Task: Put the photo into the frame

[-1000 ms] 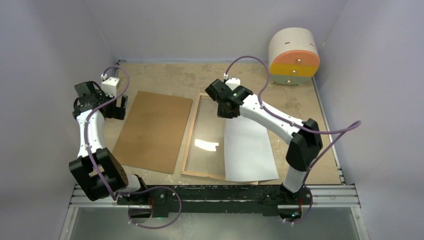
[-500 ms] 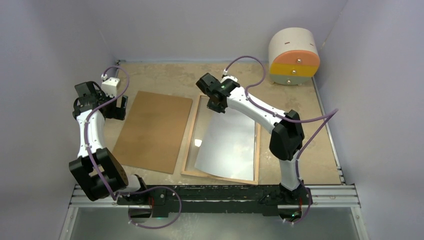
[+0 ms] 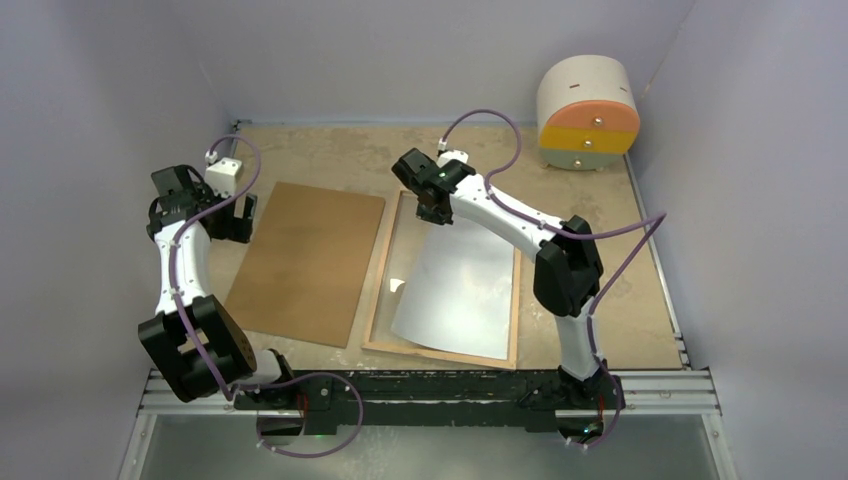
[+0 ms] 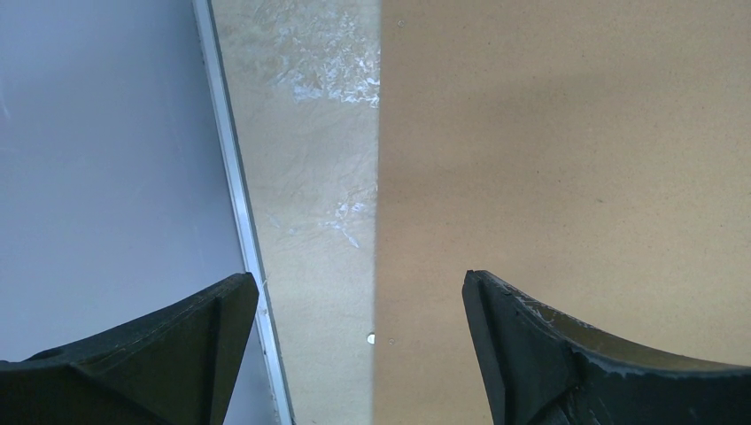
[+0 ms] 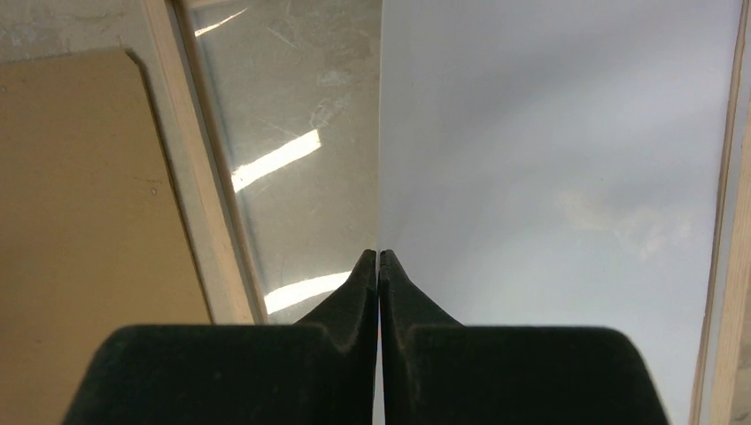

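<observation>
Operator: Report the layout, largest item first.

Technician: The table [image 3: 330, 150] carries everything. The frame [image 3: 383, 270] lies flat at its centre, rear face up, glass showing. A brown board [image 3: 305, 262] lies flat just beside the frame, at its 9 o'clock. A round cream drum [image 3: 588, 110] with orange and yellow bands stands at the table's 1 o'clock corner.

Operator: Where is the photo?

Technician: The photo [image 3: 460, 290] rests white side up inside the frame, slightly askew, covering the glass toward 3 o'clock. A strip of glass at 9 o'clock is bare.

Operator: State of the right claw?

Technician: The right gripper [image 3: 432, 212] is at the photo's 12 o'clock end, near its left corner. In the wrist view the right gripper [image 5: 379, 257] is clenched, and the photo's [image 5: 549, 177] edge runs straight into the seam between the fingers. It is grasping the photo.

Operator: And the left claw?

Technician: The left gripper [image 3: 238, 216] is at the board's 10 o'clock corner. The wrist view shows the left gripper [image 4: 356, 279] released, fingers wide, straddling the board's [image 4: 567, 159] edge above it and holding nothing.
</observation>
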